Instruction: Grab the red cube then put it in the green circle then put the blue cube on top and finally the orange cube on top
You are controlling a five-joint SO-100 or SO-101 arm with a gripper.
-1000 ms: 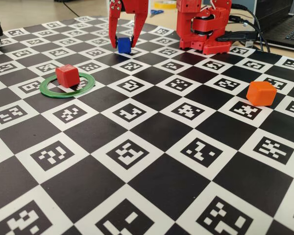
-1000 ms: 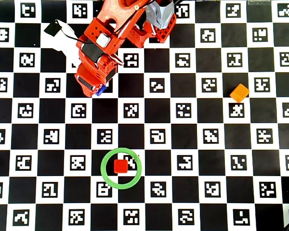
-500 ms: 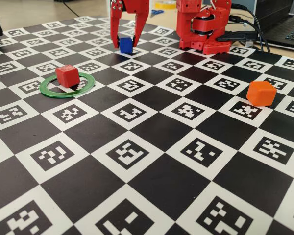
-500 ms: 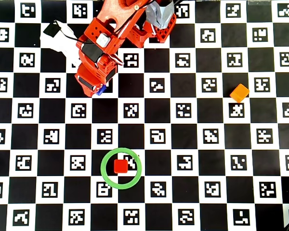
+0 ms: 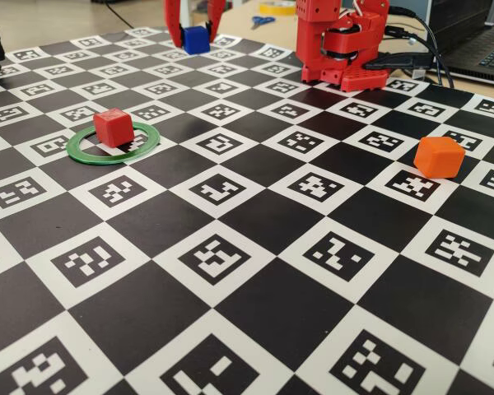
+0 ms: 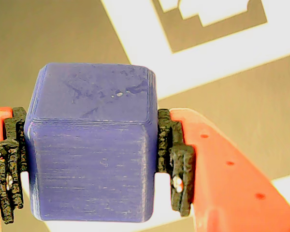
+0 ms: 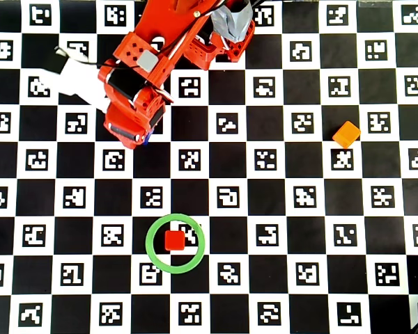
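In the fixed view, the near half of the frame is only the checkered mat (image 5: 230, 247) of black squares and white squares printed with square black code markers; no readable words or brand names show on it. Toward the right middle sits the orange cube (image 5: 439, 156), alone on the mat and well apart from the rest. At the left middle lies the green circle (image 5: 113, 143), flat on the mat, with the red cube (image 5: 114, 127) resting inside it, toward its far side. Farther back, at the top of the frame left of centre, the gripper (image 5: 194, 37) hangs with the blue cube (image 5: 195, 39) between its red fingers, lifted clear of the mat. The arm's red base (image 5: 342, 41) stands at the upper right centre.

The wrist view shows the blue cube (image 6: 92, 145) clamped from both sides by black ribbed pads (image 6: 176, 159) on the orange-red fingers.

From overhead, the arm covers the blue cube almost wholly, in the upper left.
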